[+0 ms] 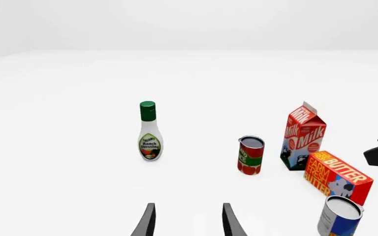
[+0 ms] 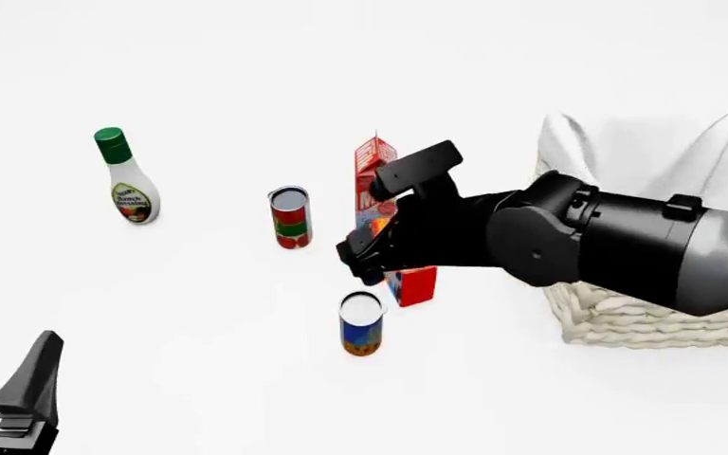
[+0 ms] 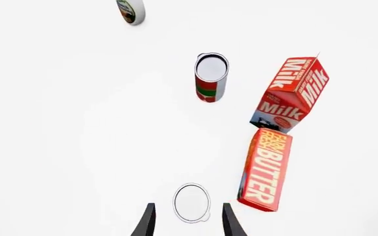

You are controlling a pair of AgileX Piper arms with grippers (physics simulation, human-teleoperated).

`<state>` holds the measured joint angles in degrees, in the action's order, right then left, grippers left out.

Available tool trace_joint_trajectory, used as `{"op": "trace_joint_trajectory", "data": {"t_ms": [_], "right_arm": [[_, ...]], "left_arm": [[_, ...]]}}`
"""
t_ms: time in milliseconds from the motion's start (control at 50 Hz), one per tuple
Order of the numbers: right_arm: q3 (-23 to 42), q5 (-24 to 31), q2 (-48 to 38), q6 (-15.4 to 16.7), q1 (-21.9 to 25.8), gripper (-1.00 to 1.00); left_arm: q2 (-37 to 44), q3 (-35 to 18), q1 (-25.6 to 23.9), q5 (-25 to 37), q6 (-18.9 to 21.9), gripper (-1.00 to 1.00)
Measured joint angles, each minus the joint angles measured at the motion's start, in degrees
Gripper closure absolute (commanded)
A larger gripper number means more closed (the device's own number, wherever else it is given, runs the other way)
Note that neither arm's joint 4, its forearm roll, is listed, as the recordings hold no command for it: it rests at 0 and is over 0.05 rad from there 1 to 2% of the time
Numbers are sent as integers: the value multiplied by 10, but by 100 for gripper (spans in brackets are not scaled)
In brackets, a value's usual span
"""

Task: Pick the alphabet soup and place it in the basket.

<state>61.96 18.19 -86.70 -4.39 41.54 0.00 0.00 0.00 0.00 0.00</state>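
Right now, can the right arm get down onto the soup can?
Probably yes. The right end effector hangs open above the soup can, its top showing between the fingers. The butter box stands beside it, apart, so the drop looks free.

Plain white table (image 2: 212,379), pale grey backdrop, soft even light

alphabet soup (image 2: 361,324): left side open | butter box (image 2: 413,284) close behind-right
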Motion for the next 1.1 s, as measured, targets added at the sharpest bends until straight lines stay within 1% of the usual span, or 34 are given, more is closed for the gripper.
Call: {"op": "trace_joint_trajectory", "data": {"t_ms": [500,840,1100], "right_arm": [[-7,-39,-58,-6,4,-100],[-11,-51,-78,-4,-1,-100],[-19,-66,-93,-9,0,-100]], "left_arm": [[0,0,0,0,0,-100],[0,0,0,0,0,-100],[0,0,0,0,0,-100]]}}
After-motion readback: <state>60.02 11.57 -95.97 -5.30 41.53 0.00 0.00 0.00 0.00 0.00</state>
